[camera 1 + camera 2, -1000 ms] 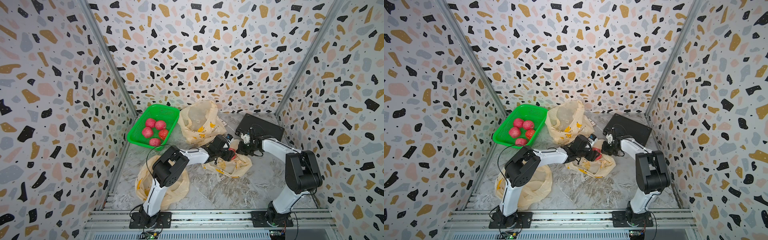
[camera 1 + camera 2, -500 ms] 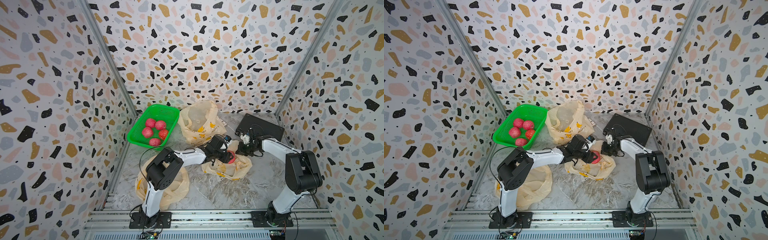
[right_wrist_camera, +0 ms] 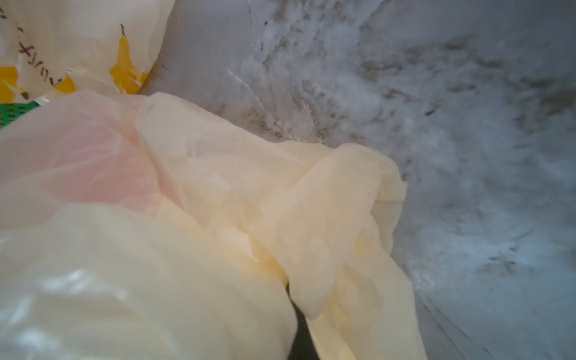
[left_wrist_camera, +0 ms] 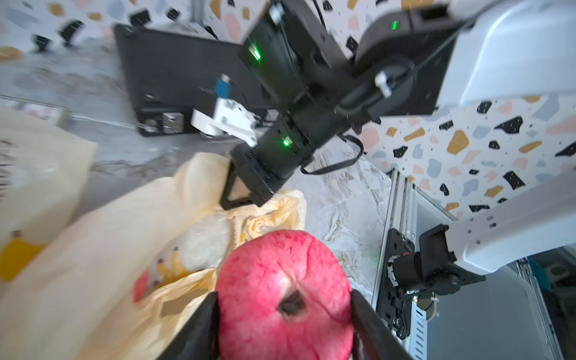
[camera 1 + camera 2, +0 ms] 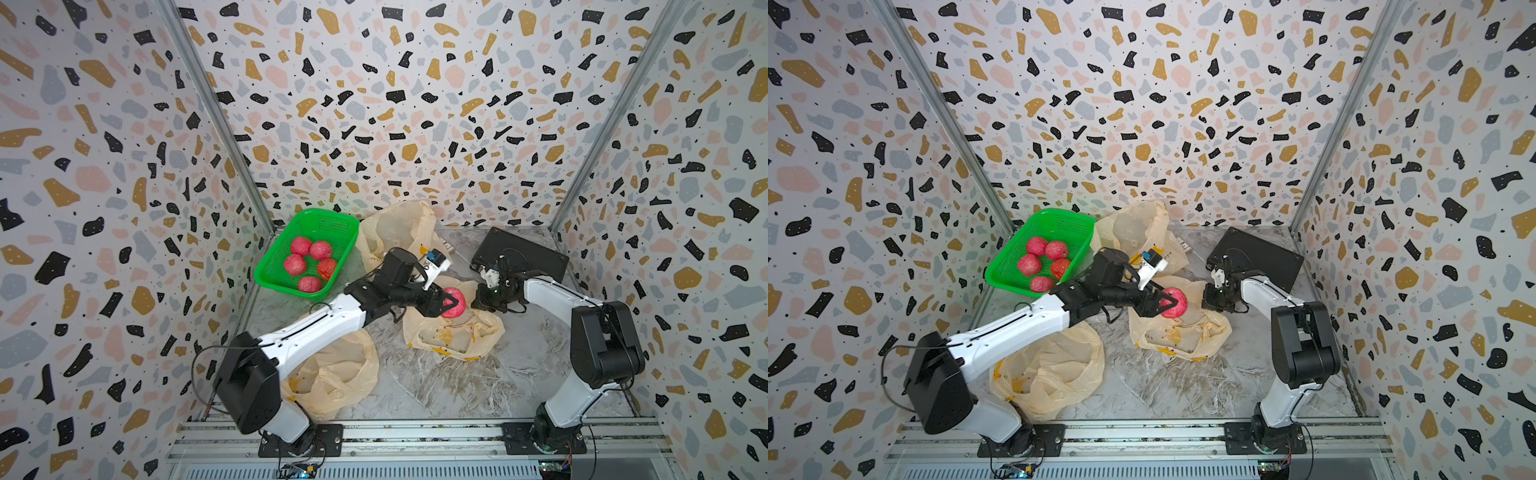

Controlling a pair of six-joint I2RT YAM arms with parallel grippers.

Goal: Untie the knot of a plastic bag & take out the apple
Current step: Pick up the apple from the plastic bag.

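Seven apples: five in one green basket [image 5: 332, 217], one still inside the middle bag, and one apple [image 5: 455, 302] clamped between the fingers [image 4: 202, 324] of the left gripper [image 5: 448, 301], above the middle plastic bag [image 5: 453, 336]. Three cream bags in all, counting the rear bag [image 5: 399, 230] and the near bag [image 5: 336, 374]. One black box [image 5: 528, 253]. The held apple's core axis lies along the gripper's reach, dark pit facing the left wrist camera. It is round, slightly squat, with mottled pink-red skin, paler round the pit. The right gripper [image 5: 482, 302] is closed tight, pinching the middle bag's rim beside the apple.

Apple [image 5: 455, 303] now out of bag [image 5: 457, 338]
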